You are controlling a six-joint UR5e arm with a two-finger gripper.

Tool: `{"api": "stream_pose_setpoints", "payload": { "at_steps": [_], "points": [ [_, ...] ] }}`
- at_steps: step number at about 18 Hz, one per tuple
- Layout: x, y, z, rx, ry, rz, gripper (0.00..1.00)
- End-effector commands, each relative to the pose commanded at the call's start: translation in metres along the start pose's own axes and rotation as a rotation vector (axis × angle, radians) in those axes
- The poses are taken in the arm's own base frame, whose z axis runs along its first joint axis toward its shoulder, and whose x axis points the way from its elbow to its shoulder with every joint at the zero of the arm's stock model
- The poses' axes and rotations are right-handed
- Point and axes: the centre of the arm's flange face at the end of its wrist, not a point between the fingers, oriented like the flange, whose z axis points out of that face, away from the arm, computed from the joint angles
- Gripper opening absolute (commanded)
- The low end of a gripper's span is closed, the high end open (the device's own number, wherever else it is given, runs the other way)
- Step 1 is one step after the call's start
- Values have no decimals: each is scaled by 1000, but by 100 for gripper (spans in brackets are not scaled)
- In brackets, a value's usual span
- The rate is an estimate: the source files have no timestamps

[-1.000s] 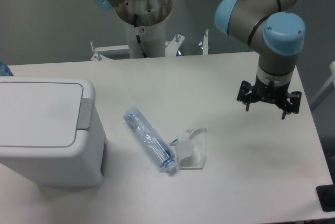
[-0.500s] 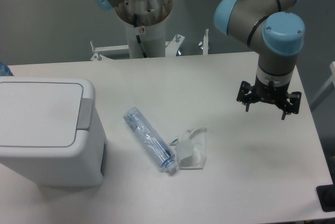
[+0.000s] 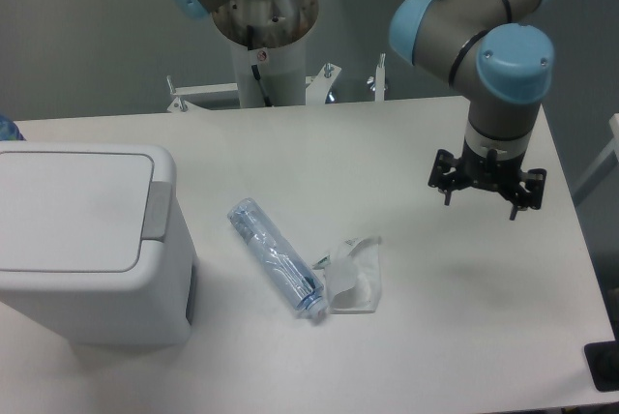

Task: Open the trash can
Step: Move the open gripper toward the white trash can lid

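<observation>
Nearest, at the left edge of the table: trash can, large, boxy, white plastic, rounded corners, flat lid down and closed, grey push-tab on the rim at its right side. Just right of it, lying flat: crushed clear bottle, angled, cap end toward the front, touching a crumpled clear wrapper. Farther back and well to the right: gripper, hanging above the tabletop, pointing down, fingers spread apart, nothing between them, well apart from the bin. Behind, at the far table edge: grey arm base with blue caps.
</observation>
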Motion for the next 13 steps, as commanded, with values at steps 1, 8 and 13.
{"api": "stream_pose_setpoints", "payload": {
  "at_steps": [1, 8, 13],
  "points": [
    [9, 3, 4, 3, 17, 1, 100],
    [58, -21, -23, 78, 38, -110, 100],
    [88, -55, -37, 185, 37, -77, 100]
  ]
}}
